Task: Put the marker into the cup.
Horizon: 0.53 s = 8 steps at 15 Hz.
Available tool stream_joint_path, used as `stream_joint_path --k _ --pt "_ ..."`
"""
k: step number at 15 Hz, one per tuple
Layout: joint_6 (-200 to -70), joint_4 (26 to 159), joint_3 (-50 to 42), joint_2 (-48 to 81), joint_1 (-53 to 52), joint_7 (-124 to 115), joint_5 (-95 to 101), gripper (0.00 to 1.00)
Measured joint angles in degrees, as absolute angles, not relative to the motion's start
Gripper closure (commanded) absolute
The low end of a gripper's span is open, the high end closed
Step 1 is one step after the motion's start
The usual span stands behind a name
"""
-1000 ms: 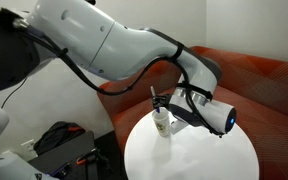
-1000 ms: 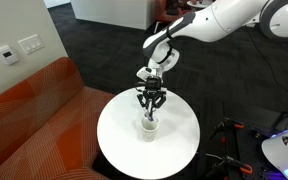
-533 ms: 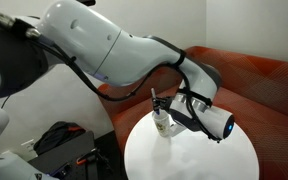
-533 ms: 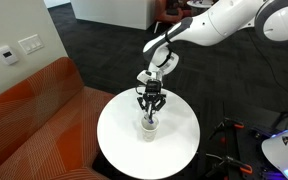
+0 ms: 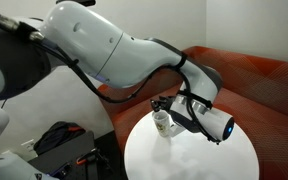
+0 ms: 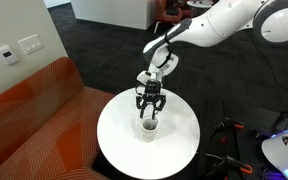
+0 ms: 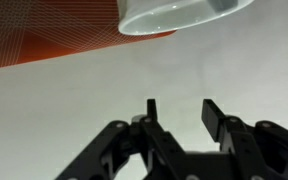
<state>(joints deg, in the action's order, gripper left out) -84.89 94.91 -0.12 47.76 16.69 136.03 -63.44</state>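
Observation:
The white paper cup [image 5: 162, 124] stands upright on the round white table [image 5: 199, 155], and also shows in an exterior view [image 6: 149, 128]. My gripper [image 6: 149, 112] hangs just above the cup's mouth, fingers pointing nearly sideways. It also shows in an exterior view [image 5: 161, 106]. In the wrist view the gripper [image 7: 179, 110] is open with nothing between the fingers, and the cup's rim [image 7: 179, 18] sits at the top edge. The blue marker is not visible outside the cup; I cannot see inside the cup.
The table [image 6: 119, 135] is small and round. An orange sofa [image 6: 34, 115] curves around it, also in an exterior view [image 5: 254, 85]. A dark bag [image 5: 59, 140] lies on the floor beside the table. My own robot base [image 6: 284, 150] stands nearby.
The marker that stuck up between the fingers above the cup is no longer seen. The fingers have opened and the gripper sits slightly lower over the cup.

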Motion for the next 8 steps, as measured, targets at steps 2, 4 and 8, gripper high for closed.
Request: stream_joint_path --k 2,4,8 --pt "-84.88 94.81 -0.12 47.63 16.70 136.15 -64.21 0.02" --pt "-84.73 94.84 -0.12 46.93 16.70 137.19 -64.97 0.00" --pt "-83.30 95.93 -0.12 43.22 16.70 139.44 -66.32 0.00"
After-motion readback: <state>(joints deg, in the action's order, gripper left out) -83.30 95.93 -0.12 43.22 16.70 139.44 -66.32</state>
